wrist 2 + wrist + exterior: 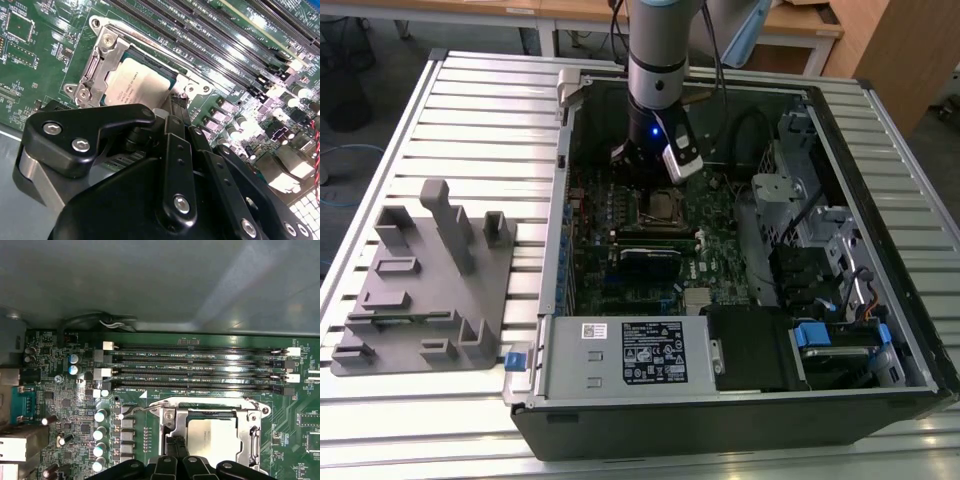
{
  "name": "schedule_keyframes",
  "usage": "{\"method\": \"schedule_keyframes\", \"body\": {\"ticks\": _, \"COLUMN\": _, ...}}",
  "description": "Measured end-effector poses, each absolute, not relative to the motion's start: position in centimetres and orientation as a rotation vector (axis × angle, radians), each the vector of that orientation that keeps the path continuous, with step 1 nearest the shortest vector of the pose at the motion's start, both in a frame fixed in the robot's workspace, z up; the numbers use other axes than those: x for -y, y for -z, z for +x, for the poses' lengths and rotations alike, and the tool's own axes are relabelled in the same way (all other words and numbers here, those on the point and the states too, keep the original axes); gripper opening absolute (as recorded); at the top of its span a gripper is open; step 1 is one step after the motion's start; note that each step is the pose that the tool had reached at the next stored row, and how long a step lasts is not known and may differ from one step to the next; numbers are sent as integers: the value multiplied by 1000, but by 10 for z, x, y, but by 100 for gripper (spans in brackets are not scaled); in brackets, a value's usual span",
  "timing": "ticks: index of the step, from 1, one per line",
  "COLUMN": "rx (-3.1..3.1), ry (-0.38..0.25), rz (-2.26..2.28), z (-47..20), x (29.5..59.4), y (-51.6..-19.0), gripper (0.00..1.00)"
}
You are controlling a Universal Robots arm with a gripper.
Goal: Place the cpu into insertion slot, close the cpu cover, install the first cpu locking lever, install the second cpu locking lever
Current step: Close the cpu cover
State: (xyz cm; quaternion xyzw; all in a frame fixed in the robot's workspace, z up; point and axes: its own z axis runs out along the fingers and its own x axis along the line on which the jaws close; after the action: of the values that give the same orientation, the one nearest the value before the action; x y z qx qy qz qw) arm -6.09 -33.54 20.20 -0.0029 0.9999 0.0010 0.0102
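Observation:
The cpu point(214, 436) lies flat in the insertion slot point(252, 437) on the green motherboard, its pale metal top showing through the cut-out of the cpu cover point(176, 424), which lies down over it. A thin wire locking lever point(142, 409) runs along the socket's edge next to the memory slots, its curved end sticking out past the corner. My gripper point(174, 442) hangs just over the socket's edge with its black fingers pressed together and nothing between them. In the second wrist view the fingertips point(178, 100) meet beside the cpu point(135, 82). In the exterior view the gripper point(652, 185) is above the slot point(660, 207).
Several long memory slots point(200, 365) lie beside the socket. A black ridged module point(648, 262), a power supply point(620, 355) and a drive cage point(790, 210) crowd the open case. A grey fixture point(425, 280) stands on the slatted table at the exterior view's left.

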Motion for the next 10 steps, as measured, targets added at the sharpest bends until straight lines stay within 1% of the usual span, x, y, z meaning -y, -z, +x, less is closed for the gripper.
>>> {"method": "schedule_keyframes", "body": {"ticks": 10, "rx": -3121, "ry": -3, "rz": -9, "z": -61, "x": 335, "y": -199, "gripper": 11}}
